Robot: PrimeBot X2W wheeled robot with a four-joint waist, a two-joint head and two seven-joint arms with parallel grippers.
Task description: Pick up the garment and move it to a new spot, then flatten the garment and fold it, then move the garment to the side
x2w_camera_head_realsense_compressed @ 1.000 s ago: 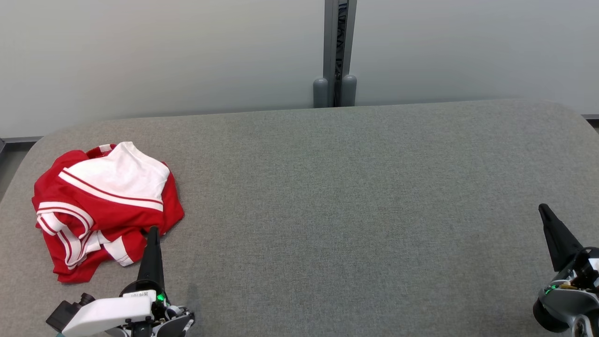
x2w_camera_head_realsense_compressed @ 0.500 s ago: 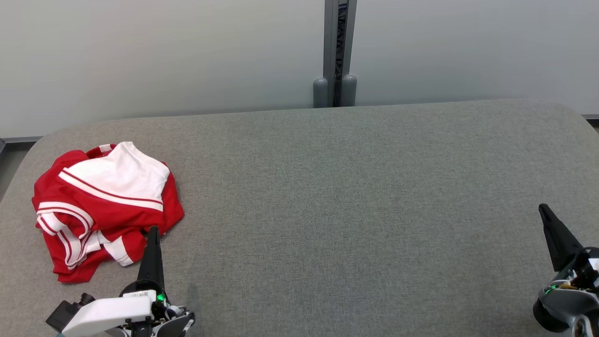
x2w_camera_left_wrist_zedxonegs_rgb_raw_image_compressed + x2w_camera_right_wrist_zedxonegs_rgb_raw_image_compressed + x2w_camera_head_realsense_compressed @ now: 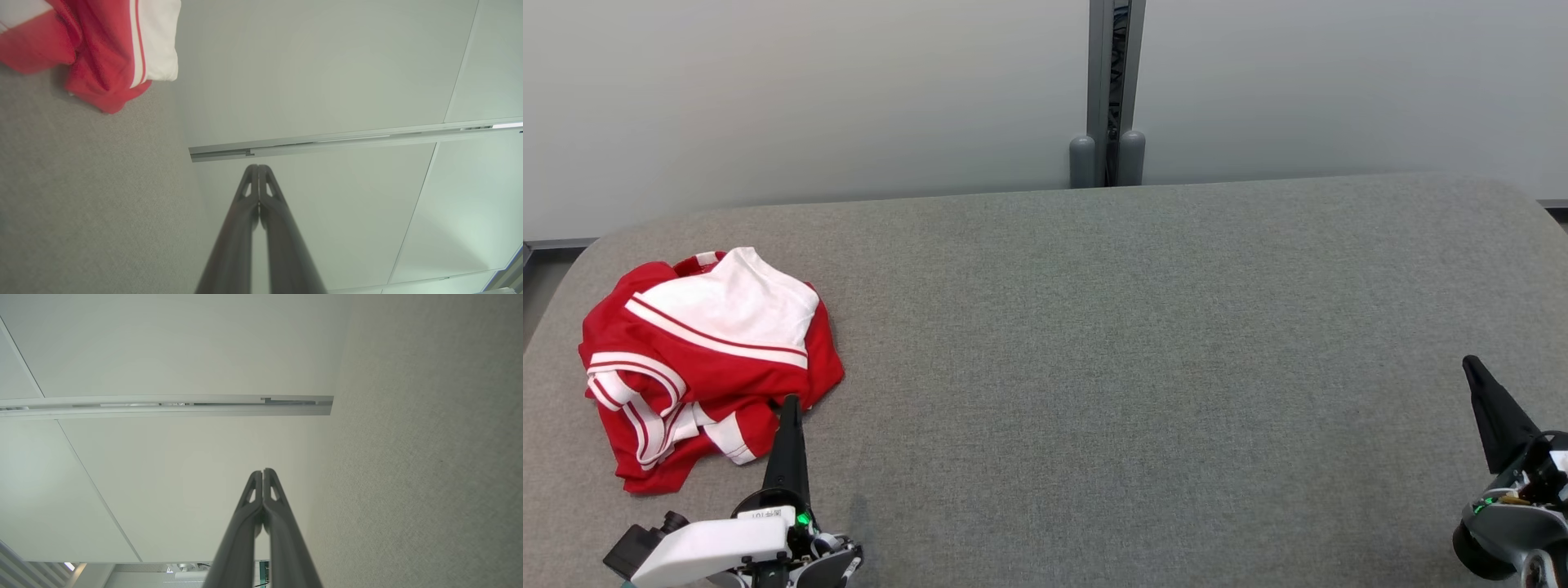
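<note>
The left gripper [image 3: 790,402] has its two dark fingers pressed together into one point and holds nothing. It sits at the lower left of the head view, fingers pointing away from the robot, with the tip just beside the near right edge of the garment [image 3: 707,359]. In the left wrist view the joined fingers aim at the wall and the cloth lies off to one side, apart from them. The right gripper [image 3: 1470,363] is closed the same way, tips meeting and nothing between them. It is at the lower right of the head view, near the right end of the table [image 3: 1135,367] and well apart from the garment. The garment is red with a white panel and white stripes. It lies in a crumpled heap on the left end of the table, close to the rounded left corner, with the white panel on top toward the far side and striped folds bunched toward the near side. The table is covered in grey fabric and has rounded far corners. Behind it stands a pale wall [image 3: 809,98] with a grey upright post [image 3: 1108,90] at its middle, two rounded caps at the post's foot.
</note>
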